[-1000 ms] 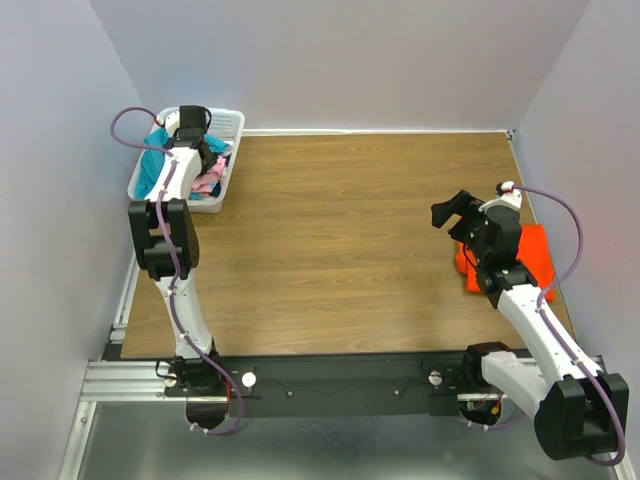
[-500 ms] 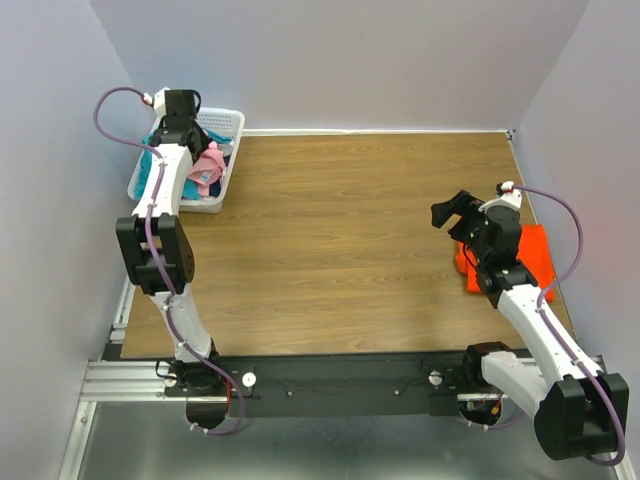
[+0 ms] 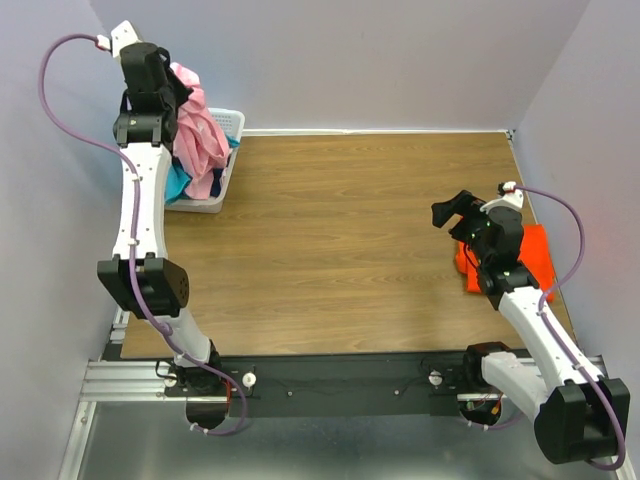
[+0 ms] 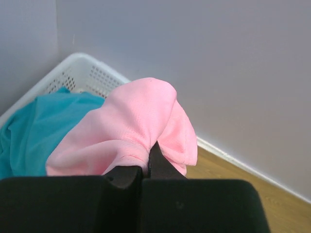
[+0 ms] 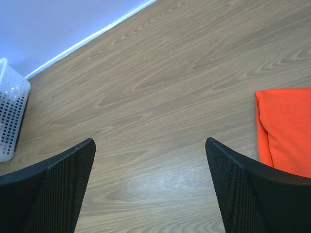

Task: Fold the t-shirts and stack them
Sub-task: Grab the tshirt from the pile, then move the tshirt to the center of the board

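Basket [image 3: 229, 119]: white, perforated plastic, standing at a far corner of the counter [image 3: 340, 230] against the wall.
Left pincer [image 4: 145, 162]: shut tight on a pinch of cloth, with no gap showing between its fingers. It is high above the basket.
Pink t-shirt [image 4: 131, 124]: bunched in the left pincer's grip and hanging from it, with its lower folds draping down over the basket's open top. Whether they touch the rim cannot be told.
Teal garment [image 4: 39, 126]: lies loose inside the basket, beneath the hanging pink cloth.
Right pincer [image 5: 149, 143]: jaws spread wide and holding nothing. It hangs over bare wood well apart from the basket, across the counter.
Orange t-shirt [image 5: 286, 131]: folded flat on the counter on the side farthest from the basket, just beside the right pincer and not touched by it.
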Robot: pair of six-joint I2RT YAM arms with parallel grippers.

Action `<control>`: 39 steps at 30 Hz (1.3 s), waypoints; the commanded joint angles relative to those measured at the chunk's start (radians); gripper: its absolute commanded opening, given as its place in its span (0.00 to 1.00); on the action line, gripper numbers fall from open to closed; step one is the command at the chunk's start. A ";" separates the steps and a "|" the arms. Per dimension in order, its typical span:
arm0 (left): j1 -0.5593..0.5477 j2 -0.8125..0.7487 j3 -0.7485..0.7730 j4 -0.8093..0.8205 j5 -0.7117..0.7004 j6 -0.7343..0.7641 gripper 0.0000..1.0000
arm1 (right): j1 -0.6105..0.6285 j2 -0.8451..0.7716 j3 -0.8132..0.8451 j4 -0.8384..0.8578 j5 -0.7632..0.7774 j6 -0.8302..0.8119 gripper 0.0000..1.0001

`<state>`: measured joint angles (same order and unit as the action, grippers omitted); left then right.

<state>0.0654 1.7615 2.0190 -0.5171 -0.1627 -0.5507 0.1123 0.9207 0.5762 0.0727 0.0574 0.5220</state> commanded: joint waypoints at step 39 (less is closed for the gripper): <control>-0.578 -0.034 -0.344 0.273 0.233 0.097 0.93 | 0.004 -0.163 0.040 -0.151 0.001 -0.019 1.00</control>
<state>-0.5014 1.6150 1.6978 -0.1249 0.0841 -0.4400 0.1123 0.7670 0.5861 -0.0097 0.0483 0.5148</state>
